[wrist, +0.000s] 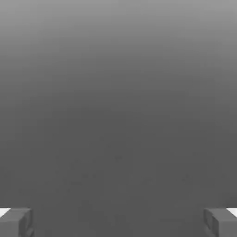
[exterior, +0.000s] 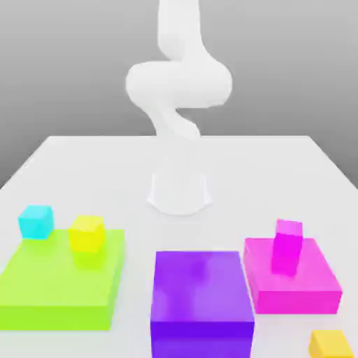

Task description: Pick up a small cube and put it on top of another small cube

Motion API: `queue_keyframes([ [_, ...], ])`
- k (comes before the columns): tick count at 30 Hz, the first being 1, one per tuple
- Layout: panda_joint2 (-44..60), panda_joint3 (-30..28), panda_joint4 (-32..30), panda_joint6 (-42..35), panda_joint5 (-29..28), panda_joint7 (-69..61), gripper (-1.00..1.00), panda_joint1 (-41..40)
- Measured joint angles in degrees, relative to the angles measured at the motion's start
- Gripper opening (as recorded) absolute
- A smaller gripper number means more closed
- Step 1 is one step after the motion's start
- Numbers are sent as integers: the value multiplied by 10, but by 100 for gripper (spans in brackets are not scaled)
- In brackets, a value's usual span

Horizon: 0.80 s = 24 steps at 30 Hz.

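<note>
Two fingertips (wrist: 16, 222) of tool (wrist: 118, 222) spread wide, empty; orange-yellow cube (exterior: 331, 344) lies on table (exterior: 84, 161).

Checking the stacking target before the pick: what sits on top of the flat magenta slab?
A small magenta cube stands on the flat magenta slab, towards its back. The rest of its top is bare. The patch of slab under the cube is covered.

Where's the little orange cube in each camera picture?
Exterior view: orange cube on the table, near edge at the exterior view's right, in front of the pink slab.
Hand view: the open tool faces a plain grey background.
Shared landmark: that grey background, behind the arm too.
</note>
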Motion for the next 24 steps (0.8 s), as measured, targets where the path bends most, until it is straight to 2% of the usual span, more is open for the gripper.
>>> queue_keyframes([
  [13, 273, 126, 25, 55, -97, 158, 0, -33],
  [24, 499, 156, 45, 103, -168, 282, 0, 14],
])
